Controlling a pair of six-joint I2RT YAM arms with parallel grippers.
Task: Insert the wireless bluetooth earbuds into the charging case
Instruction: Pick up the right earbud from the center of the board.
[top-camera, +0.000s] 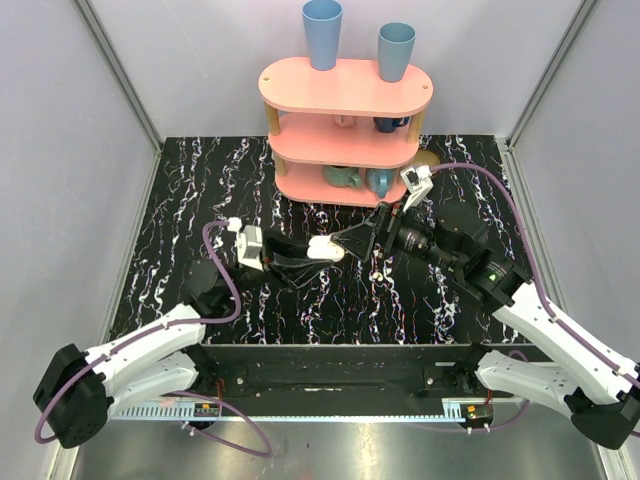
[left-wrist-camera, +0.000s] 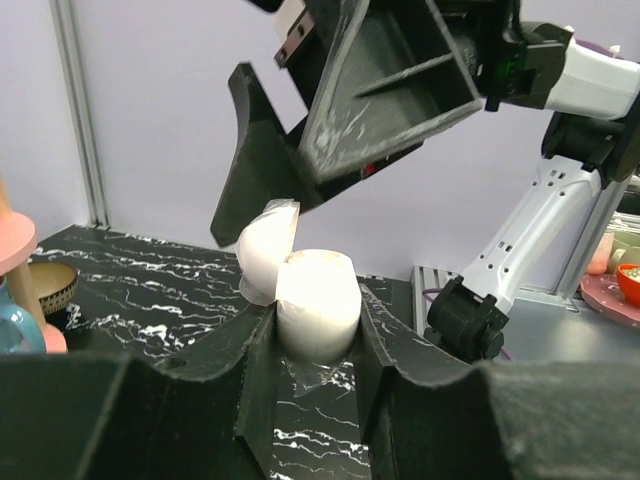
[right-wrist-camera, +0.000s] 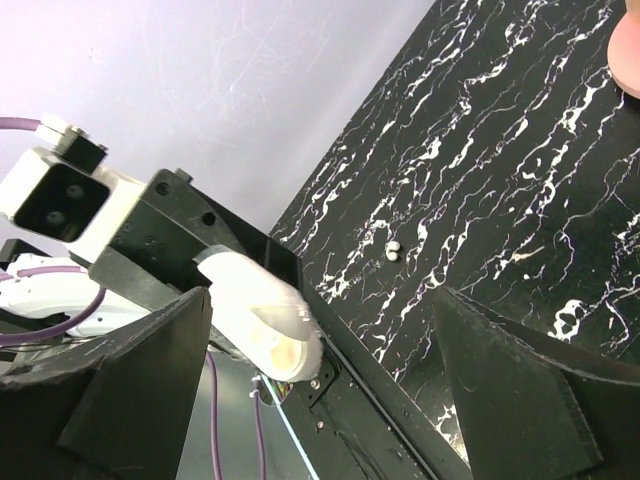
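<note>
My left gripper (top-camera: 306, 252) is shut on the white charging case (top-camera: 326, 248) and holds it above the black marbled table (top-camera: 200, 200). In the left wrist view the case (left-wrist-camera: 316, 300) stands between my fingers with its lid (left-wrist-camera: 266, 245) swung open to the left. My right gripper (top-camera: 352, 241) is open, its fingertips just right of the case. In the right wrist view that gripper (right-wrist-camera: 330, 385) has wide jaws with the end of the case between them. There the case (right-wrist-camera: 268, 316) sits close to its left finger. A small white earbud (right-wrist-camera: 393, 249) lies on the table beyond.
A pink three-tier shelf (top-camera: 345, 85) stands at the back centre with two blue cups (top-camera: 322, 33) on top and mugs on its lower tiers. A small bowl (left-wrist-camera: 50, 287) sits at the far left of the left wrist view. Grey walls enclose the table.
</note>
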